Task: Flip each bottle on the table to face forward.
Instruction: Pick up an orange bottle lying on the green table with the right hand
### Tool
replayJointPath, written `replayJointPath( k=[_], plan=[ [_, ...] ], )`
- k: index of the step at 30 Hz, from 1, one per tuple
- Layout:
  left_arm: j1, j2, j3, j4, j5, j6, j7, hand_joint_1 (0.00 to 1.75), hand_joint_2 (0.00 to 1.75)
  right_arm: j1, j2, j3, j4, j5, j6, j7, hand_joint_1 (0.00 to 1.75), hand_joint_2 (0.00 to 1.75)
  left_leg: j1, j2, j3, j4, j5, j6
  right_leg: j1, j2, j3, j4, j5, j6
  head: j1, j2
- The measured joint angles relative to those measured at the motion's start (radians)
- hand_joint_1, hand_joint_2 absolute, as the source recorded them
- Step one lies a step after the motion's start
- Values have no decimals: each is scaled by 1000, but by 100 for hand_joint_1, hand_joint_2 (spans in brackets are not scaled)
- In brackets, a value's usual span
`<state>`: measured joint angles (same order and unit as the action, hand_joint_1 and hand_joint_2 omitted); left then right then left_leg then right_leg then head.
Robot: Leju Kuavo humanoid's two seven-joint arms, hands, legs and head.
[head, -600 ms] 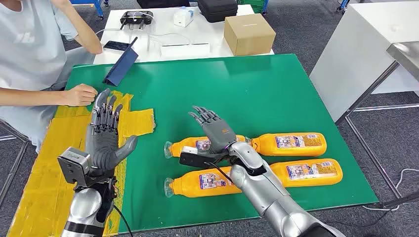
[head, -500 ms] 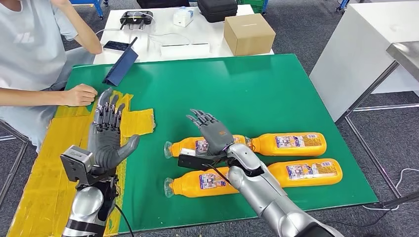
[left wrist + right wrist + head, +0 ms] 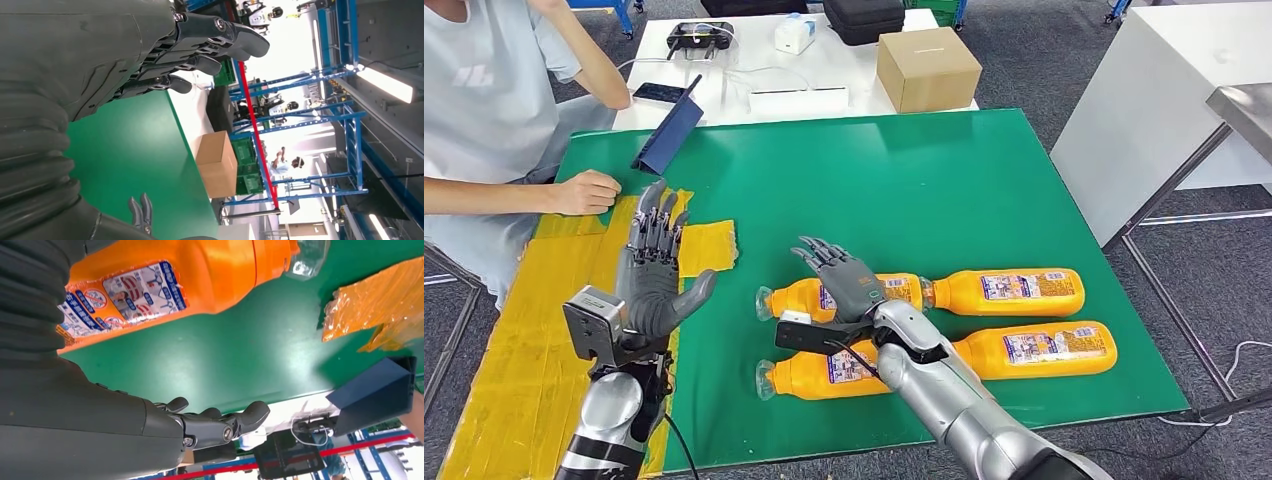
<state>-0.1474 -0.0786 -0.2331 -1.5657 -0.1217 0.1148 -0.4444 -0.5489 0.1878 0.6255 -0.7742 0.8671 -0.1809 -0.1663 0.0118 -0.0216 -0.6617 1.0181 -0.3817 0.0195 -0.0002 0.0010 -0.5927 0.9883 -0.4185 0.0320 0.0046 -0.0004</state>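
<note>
Several orange bottles lie on their sides on the green table [image 3: 944, 180], in two rows with their clear caps pointing left. My right hand [image 3: 839, 278] hovers open, fingers spread, over the far left bottle [image 3: 802, 297] and hides part of its label. In the right wrist view that bottle [image 3: 175, 285] lies close by, apart from the fingers [image 3: 220, 425]. The near left bottle [image 3: 819, 373] lies beside my right forearm. Two more bottles [image 3: 1014, 289] [image 3: 1049, 347] lie to the right. My left hand [image 3: 656, 275] is raised, open and holding nothing, over the yellow taped strip.
A person sits at the far left with a hand [image 3: 589, 190] resting on the table edge. A yellow sheet [image 3: 706, 247] and a blue tablet stand [image 3: 669, 135] lie on the left half. Behind stand a cardboard box [image 3: 927, 67] and a white table [image 3: 754, 60].
My right hand has come a little lower and to the left over the far left bottle. My left hand has drifted slightly right. The bottles have not moved.
</note>
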Motion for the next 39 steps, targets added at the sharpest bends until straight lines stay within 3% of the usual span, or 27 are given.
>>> replayJointPath(
  k=[39],
  plan=[
    [-2, 0, 0, 21, 0, 12, 11, 0, 175, -89, -23, -2, 247, 64, 15, 188, 0, 175, 0, 0, 0, 0, 0, 0, 0, 0, 0, 0, 0, 0, 0, 0]
  ],
)
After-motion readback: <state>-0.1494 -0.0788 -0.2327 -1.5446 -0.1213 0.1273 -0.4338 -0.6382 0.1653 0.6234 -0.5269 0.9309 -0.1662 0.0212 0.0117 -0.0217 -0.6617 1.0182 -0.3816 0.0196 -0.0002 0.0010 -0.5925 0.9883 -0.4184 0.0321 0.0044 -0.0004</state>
